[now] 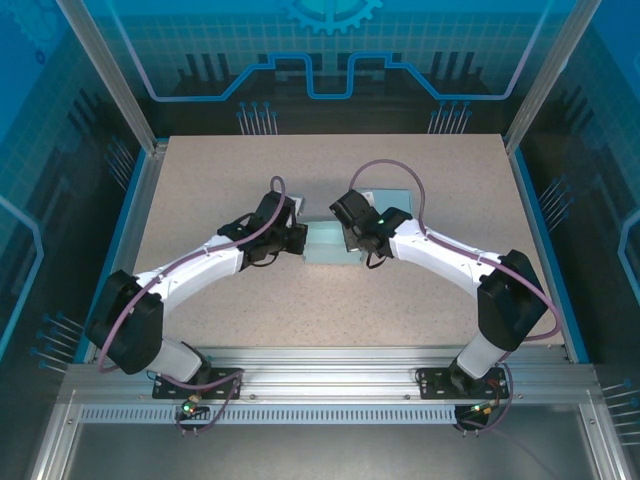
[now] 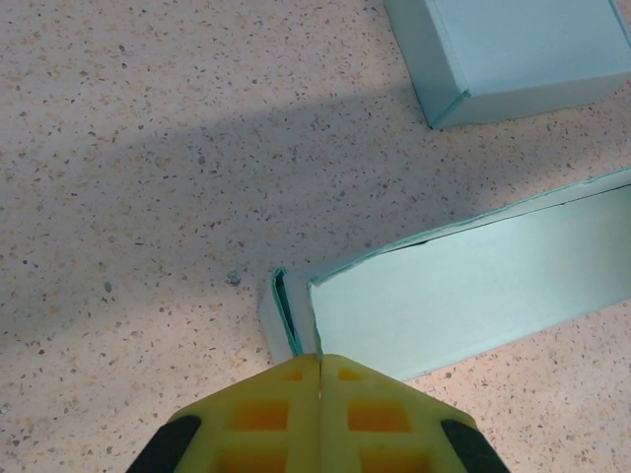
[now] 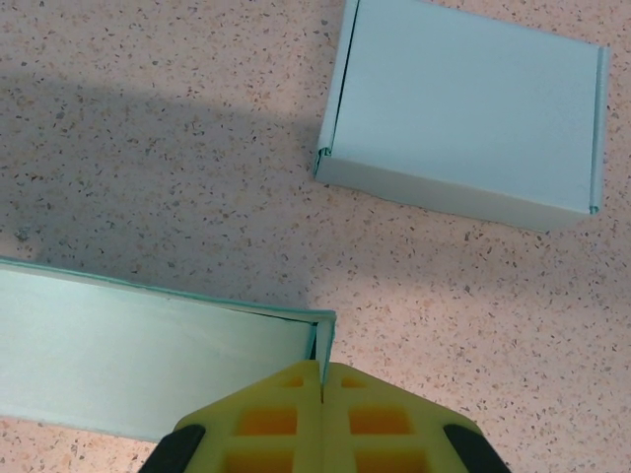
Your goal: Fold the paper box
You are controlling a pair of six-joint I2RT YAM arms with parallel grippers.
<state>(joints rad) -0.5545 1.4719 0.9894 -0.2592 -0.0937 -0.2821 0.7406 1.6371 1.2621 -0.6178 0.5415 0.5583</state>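
The paper box (image 1: 333, 247) is a pale teal carton lying at the table's centre between both arms. In the left wrist view the paper box (image 2: 473, 286) shows a long panel and a doubled end wall. My left gripper (image 2: 320, 360) is shut, its yellow tips pressed together on the inner edge of that end wall. The right wrist view has the paper box (image 3: 128, 365) at lower left. There my right gripper (image 3: 322, 367) is shut on the thin upright end flap at the box's corner. Seen from above, the left gripper (image 1: 300, 238) and right gripper (image 1: 355, 240) sit at opposite ends of the box.
A second teal box (image 3: 463, 118), closed up, lies just behind the right gripper; it is the same closed box (image 2: 523, 49) in the left wrist view and closed box (image 1: 395, 196) from above. The speckled table (image 1: 450, 170) has free room on all sides, with blue panels round it.
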